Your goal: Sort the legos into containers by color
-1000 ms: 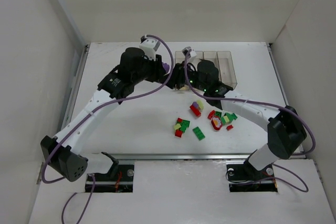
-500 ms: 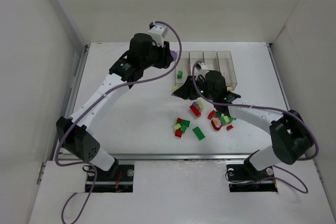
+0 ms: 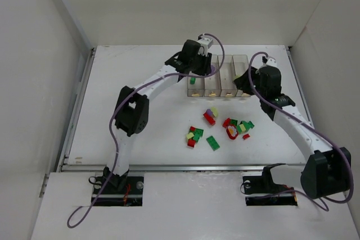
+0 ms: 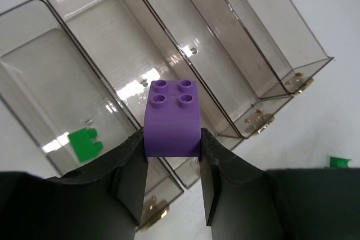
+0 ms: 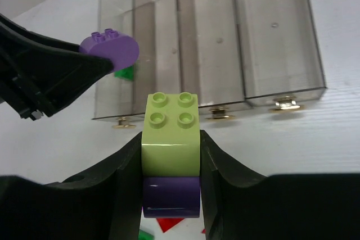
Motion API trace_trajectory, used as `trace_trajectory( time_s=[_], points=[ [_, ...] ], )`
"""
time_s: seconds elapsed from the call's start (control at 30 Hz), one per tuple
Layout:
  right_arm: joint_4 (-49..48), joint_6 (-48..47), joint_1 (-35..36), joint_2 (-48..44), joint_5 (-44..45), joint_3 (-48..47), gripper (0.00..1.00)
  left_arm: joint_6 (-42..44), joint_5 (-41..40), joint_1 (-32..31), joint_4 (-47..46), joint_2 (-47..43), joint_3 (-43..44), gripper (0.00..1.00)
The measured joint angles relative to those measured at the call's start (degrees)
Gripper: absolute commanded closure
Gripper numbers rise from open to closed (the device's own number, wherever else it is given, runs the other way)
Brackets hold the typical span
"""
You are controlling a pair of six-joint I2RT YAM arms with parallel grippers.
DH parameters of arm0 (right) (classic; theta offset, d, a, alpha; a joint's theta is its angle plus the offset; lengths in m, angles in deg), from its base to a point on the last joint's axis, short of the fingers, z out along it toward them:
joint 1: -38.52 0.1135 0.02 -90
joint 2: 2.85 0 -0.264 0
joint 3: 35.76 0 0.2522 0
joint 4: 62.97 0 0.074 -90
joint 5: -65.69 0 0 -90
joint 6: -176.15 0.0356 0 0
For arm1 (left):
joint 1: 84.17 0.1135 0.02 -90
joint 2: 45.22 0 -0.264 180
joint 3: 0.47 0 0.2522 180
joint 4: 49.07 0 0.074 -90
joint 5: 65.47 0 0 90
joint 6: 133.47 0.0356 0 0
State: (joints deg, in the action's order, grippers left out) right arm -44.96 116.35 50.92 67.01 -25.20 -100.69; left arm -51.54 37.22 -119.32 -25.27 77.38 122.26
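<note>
Over the row of clear bins (image 4: 101, 32), long sides running away from the arms, the left claw (image 4: 173, 145) pinches a purple brick (image 4: 171, 119), seemingly above the bin beside the green brick (image 4: 85, 143)'s, nearer a drop than the right claw (image 5: 170, 158), which grips a yellow-green brick (image 5: 170, 133) stacked on a purple piece (image 5: 171, 195) short of the bins' near ends.

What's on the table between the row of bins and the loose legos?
Nothing. In the top view, the strip of table between the bins and the loose legos is bare white surface.
</note>
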Motion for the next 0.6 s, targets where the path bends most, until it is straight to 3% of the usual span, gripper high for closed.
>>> trace_trajectory(
  time_s=[0.03, 0.23, 0.33, 0.4, 0.43, 0.47, 0.6],
  points=[
    [0.7, -0.5, -0.5, 0.6, 0.2, -0.4, 1.0, -0.2, 0.1, -0.2, -0.7, 2.3, 1.3, 0.98],
    [4.2, -3.5, -3.0, 3.3, 0.2, -1.6, 1.0, -0.4, 2.3, -0.4, -3.3, 8.0, 2.1, 0.6],
    [4.8, -4.9, -3.3, 3.4, -0.4, -2.1, 1.0, -0.3, 3.5, -0.5, -4.5, 8.2, 2.2, 0.49],
    [4.8, -5.7, -3.3, 3.4, -0.8, -2.6, 1.0, -0.2, 3.7, -0.7, -4.9, 8.2, 2.4, 0.35],
    [4.9, -6.1, -3.3, 3.4, -1.1, -3.0, 1.0, -0.1, 3.7, -0.8, -4.9, 8.2, 2.5, 0.16],
    [5.0, -6.5, -3.3, 3.4, -1.5, -3.4, 1.0, 0.3, 3.8, -0.8, -4.9, 8.1, 2.5, 0.12],
    [5.2, -8.2, -3.3, 3.3, -3.6, -5.3, 1.0, 1.6, 3.8, -1.0, -4.8, 6.1, -0.4, 0.14]
  ],
)
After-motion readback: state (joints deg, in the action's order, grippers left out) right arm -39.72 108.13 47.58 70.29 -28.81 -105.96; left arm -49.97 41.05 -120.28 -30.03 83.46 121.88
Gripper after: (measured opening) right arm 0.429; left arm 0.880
